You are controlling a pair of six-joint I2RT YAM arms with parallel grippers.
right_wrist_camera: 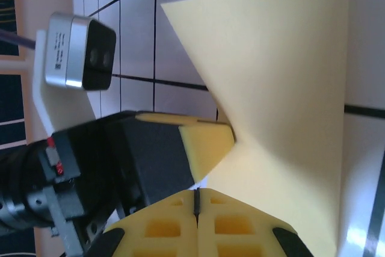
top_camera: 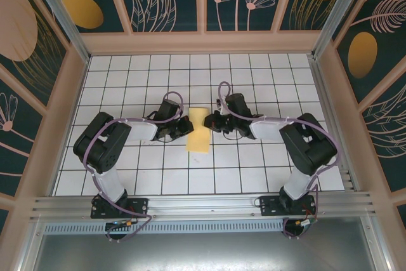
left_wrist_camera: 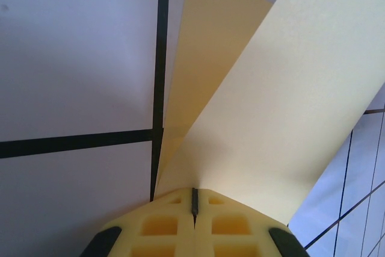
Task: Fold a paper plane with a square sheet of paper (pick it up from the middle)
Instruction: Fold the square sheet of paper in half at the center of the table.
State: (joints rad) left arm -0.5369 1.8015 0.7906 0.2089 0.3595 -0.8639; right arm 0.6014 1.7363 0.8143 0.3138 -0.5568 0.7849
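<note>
Yellow-orange, thin and matte: the square sheet of paper (top_camera: 198, 132), lying mid-tabletop (top_camera: 254, 172) and bowed up into a soft, uncreased fold. Left jaws fully closed, pinching its left edge at the middle. Right jaws closed likewise, but empty, above the sheet. Probably the first centre fold in hand. Calls next for bringing both halves together evenly, then pressing a sharp crease without tearing such smooth, flimsy stock.

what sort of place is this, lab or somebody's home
Probably a robot lab test cell, not a home: left arm and right arm bolted to an aluminium rail, a white grid-tiled table, printed floral walls boxing it in.
</note>
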